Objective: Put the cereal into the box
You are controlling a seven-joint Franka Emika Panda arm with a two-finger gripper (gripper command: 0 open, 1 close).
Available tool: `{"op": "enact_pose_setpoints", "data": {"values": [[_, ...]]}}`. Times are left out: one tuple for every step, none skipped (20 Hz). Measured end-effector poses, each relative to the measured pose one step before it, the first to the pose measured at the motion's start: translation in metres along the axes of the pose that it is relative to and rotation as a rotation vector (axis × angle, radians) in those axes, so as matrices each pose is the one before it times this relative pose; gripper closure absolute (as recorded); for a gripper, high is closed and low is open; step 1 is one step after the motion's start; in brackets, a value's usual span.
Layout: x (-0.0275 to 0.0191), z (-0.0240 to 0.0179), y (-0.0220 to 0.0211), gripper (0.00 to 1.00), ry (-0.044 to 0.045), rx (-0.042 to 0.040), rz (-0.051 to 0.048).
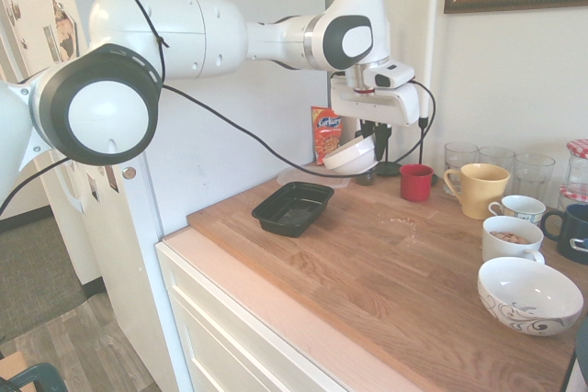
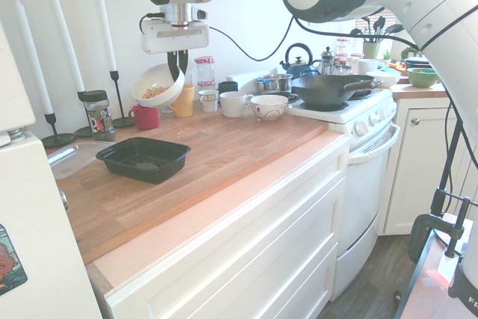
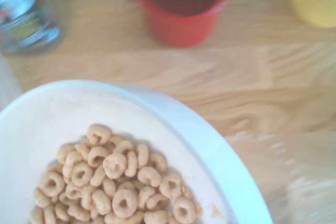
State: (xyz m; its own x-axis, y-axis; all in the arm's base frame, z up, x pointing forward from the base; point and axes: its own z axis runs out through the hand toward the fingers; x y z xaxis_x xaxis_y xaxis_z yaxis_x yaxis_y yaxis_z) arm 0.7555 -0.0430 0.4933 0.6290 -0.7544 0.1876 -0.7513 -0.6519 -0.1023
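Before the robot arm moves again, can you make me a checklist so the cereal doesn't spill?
1. Fingers shut on the white bowl's edge: ok.
2. Cereal inside the bowl: ok.
3. Bowl held level: not ok, it is tilted.
4. Black box empty and ready to fill: ok, no cereal shows in it.
5. Bowl right over the box: not ok, it hangs off to one side, by the red mug.
6. Grip strong enough not to slip: cannot tell.

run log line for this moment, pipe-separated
gripper: shut on white bowl, tilted, raised | cereal: in bowl | black tray: on counter, no cereal in it
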Motion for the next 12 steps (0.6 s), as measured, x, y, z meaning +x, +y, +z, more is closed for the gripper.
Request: {"op": "enact_pose_setpoints", "data": {"values": [[-0.01320,0.00155,-0.00936,1.00,0.00283,-0.01366,-0.01079],[-0.01128,0.00161,-0.00827,1.00,0.00502,-0.01268,-0.00730],[-0.00957,0.00250,-0.00666,1.00,0.00342,-0.01069,-0.00447],[-0.00644,0.00301,-0.00446,1.00,0.00524,-0.00958,-0.00232],[-0.00453,0.00359,-0.00251,1.00,0.00551,-0.00884,-0.00210],[-0.00240,0.00397,-0.00067,1.00,0.00424,-0.00892,-0.00016],[-0.00154,0.00386,0.00063,1.00,0.00528,-0.00822,0.00028],[-0.00124,0.00347,0.00100,1.00,0.00906,-0.01197,-0.00026],[-0.00208,0.00264,0.00084,1.00,0.01193,-0.01334,-0.00442],[-0.00246,0.00152,0.00053,1.00,0.01505,-0.01219,-0.00767],[-0.00387,-0.00032,-0.00052,1.00,0.01582,-0.01166,-0.00940],[-0.00491,-0.00161,-0.00153,1.00,0.01872,-0.01042,-0.01005]]}}
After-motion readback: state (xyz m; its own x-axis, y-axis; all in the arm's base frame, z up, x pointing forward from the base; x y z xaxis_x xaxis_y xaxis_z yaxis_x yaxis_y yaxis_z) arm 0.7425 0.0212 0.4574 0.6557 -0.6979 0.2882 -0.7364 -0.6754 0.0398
